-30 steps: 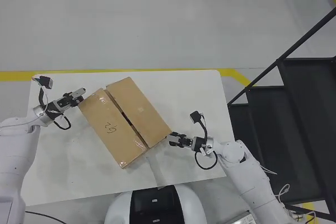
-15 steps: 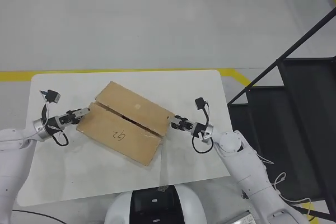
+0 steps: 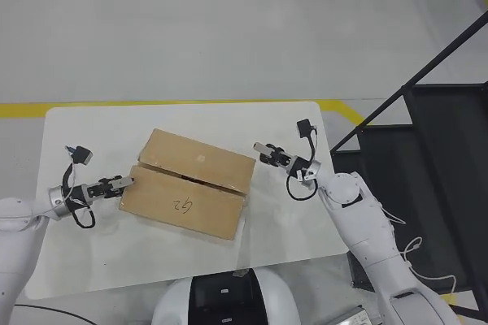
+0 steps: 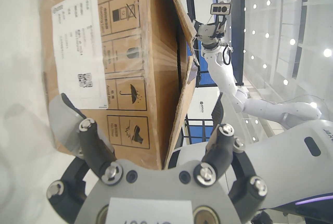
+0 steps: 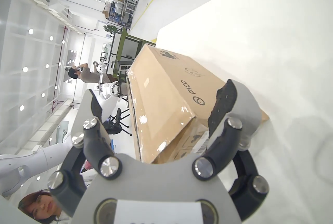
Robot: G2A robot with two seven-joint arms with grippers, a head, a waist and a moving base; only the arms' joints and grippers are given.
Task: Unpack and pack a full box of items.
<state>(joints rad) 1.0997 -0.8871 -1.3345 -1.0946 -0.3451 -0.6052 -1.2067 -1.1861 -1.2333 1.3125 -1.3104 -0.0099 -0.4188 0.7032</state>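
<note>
In the top view you see the brown cardboard box (image 3: pixel 191 183) lying across the middle of the white table (image 3: pixel 276 231), with its two top flaps (image 3: pixel 199 158) folded down and a dark slit between them. The left gripper (image 3: pixel 128 180) is just beside the short end of the box on the robot's left side. The right gripper (image 3: pixel 260 149) is close to the far corner of the other end.

In the left wrist view you see the left gripper (image 4: pixel 140 115) with its fingers spread wide, and it holds nothing. The end face of the box (image 4: pixel 125 53), with a white paper label (image 4: pixel 75 53), stands just in front. One grey finger pad (image 4: pixel 65 115) overlaps a corner of that face, but I cannot tell whether it touches.

In the right wrist view the right gripper (image 5: pixel 158 97) is also wide open and empty. A corner of the box (image 5: pixel 166 76) lies between its two fingers, on the table (image 5: pixel 260 40)
</note>
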